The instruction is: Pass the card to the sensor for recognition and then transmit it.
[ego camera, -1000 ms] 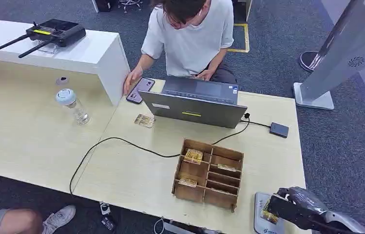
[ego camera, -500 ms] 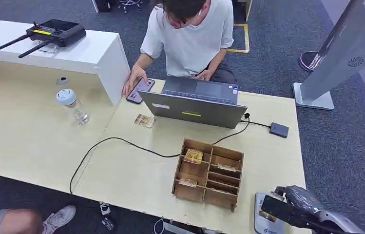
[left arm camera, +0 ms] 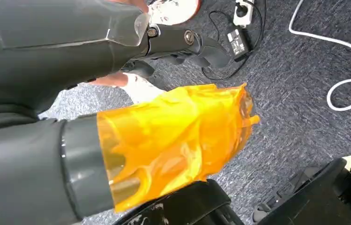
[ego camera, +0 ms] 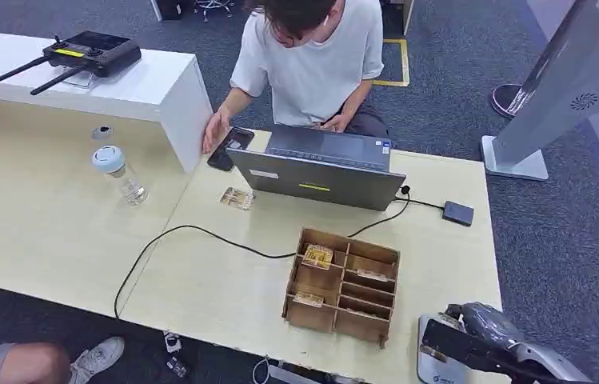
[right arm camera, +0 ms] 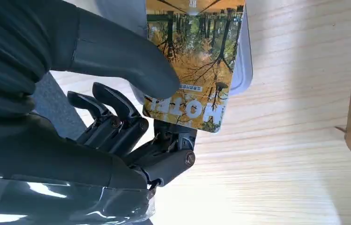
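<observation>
Pale wood table [ego camera: 216, 296]. Head view: right hand [ego camera: 472, 336] over grey card reader [ego camera: 433, 364] at the near edge, lower than a second ago. Right wrist view: hotel card [right arm camera: 197, 61] pinched under thumb, above reader. Thin, stiff, slick; grip by the edge. Left wrist view: left hand's state unclear.
</observation>
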`<control>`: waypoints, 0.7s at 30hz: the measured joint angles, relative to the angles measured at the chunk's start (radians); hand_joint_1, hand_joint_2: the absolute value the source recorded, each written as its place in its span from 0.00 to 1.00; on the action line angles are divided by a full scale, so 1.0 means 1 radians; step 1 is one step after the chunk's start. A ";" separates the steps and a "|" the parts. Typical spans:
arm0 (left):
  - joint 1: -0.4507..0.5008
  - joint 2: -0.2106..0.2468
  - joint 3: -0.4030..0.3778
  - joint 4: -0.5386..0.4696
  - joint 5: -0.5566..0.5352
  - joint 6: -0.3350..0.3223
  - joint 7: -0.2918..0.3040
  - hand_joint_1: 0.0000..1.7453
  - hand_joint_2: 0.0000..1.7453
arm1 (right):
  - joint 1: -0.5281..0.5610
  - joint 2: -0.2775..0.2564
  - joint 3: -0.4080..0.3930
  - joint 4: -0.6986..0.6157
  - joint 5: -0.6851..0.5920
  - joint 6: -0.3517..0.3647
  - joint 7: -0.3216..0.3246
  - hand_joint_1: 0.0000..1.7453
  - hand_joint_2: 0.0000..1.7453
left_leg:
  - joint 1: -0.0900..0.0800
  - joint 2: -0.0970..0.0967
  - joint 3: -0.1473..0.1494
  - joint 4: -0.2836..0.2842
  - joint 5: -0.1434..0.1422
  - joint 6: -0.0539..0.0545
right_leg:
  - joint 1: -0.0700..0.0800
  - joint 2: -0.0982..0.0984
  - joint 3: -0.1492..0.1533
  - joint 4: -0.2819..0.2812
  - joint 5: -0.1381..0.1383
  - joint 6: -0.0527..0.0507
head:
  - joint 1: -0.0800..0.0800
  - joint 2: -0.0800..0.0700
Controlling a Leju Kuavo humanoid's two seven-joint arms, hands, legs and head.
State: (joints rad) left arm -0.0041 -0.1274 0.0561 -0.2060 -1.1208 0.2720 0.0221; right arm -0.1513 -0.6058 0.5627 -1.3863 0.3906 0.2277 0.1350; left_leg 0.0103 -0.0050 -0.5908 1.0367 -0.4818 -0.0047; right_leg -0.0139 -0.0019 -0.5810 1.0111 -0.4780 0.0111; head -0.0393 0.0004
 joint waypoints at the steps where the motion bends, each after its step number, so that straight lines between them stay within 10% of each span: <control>1: 0.000 0.000 0.000 0.000 0.000 0.000 0.000 0.00 0.00 | 0.000 0.000 0.000 0.000 0.000 0.000 0.000 1.00 1.00 | 0.000 0.000 0.000 0.000 0.000 0.000 | 0.000 0.000 0.000 0.000 0.000 0.000 | 0.000 0.000; 21: 0.001 0.000 0.004 0.000 0.021 0.003 -0.002 0.00 0.00 | 0.014 0.005 -0.075 -0.042 -0.106 -0.031 -0.078 1.00 1.00 | 0.000 0.000 0.000 0.000 0.000 0.000 | 0.000 0.000 0.000 0.000 0.000 0.000 | 0.000 0.000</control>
State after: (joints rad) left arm -0.0034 -0.1274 0.0603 -0.2060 -1.0994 0.2754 0.0206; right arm -0.1371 -0.6004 0.4875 -1.4278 0.2842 0.1969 0.0569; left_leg 0.0102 -0.0050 -0.5907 1.0367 -0.4818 -0.0047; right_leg -0.0140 -0.0019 -0.5812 1.0111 -0.4780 0.0111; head -0.0393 0.0004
